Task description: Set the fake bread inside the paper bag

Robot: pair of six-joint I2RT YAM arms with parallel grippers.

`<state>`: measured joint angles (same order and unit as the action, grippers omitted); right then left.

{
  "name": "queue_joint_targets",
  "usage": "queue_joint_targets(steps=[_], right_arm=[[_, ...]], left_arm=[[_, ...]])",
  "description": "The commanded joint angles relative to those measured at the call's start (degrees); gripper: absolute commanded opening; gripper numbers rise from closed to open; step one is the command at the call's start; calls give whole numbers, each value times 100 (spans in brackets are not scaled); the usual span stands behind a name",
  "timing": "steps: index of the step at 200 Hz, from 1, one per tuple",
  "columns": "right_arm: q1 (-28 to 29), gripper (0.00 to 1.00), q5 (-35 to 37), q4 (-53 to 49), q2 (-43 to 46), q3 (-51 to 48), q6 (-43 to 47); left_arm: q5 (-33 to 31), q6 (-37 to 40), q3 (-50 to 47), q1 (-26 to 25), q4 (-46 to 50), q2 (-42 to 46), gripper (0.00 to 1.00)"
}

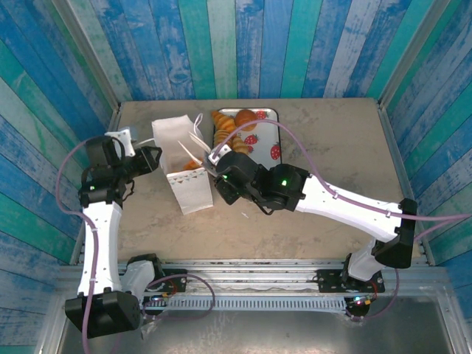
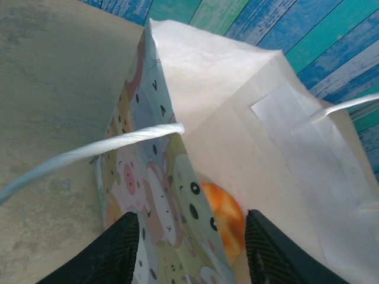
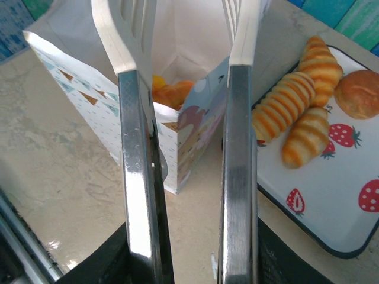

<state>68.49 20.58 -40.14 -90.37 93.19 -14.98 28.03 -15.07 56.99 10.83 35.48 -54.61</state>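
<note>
The white paper bag stands open left of the tray. Inside it lie orange pieces of fake bread, one seen close as an orange pastry. More fake bread rests on the strawberry-print tray: ridged croissants and a round bun. My left gripper is open, its fingers straddling the bag's printed wall at the rim. My right gripper is part open around metal tongs. Their white tips are spread apart over the bag's mouth with nothing between them.
A white cord handle hangs across the bag's outer face. The tray sits against the back wall beside the bag. Bare tabletop lies to the right and in front of the bag.
</note>
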Motion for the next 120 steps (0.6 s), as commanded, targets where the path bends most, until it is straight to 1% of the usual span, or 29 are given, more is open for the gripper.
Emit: queue_joint_targets(steps=[1, 14, 24, 37, 62, 87, 103, 120], right_arm=[[-29, 40, -236, 326, 293, 148, 27], [-33, 40, -341, 421, 393, 222, 57], [-29, 40, -357, 492, 477, 269, 80], [-36, 40, -345, 563, 604, 335, 109], [-110, 43, -439, 733, 868, 415, 113], [-415, 43, -825, 951, 1218, 281, -54], [-759, 43, -1025, 1038, 1452, 78, -244], [-1140, 43, -1073, 1035, 1693, -243, -421]], left_arm=[[308, -59, 313, 23, -161, 95, 58], [398, -104, 443, 24, -194, 108, 60], [431, -151, 556, 19, -222, 125, 65], [412, -230, 683, 21, -258, 168, 75], [320, -316, 828, 24, -319, 305, 83], [70, -306, 918, 22, -327, 484, 92], [-69, -270, 870, 22, -427, 667, 100], [-219, -195, 789, 24, -549, 886, 94]])
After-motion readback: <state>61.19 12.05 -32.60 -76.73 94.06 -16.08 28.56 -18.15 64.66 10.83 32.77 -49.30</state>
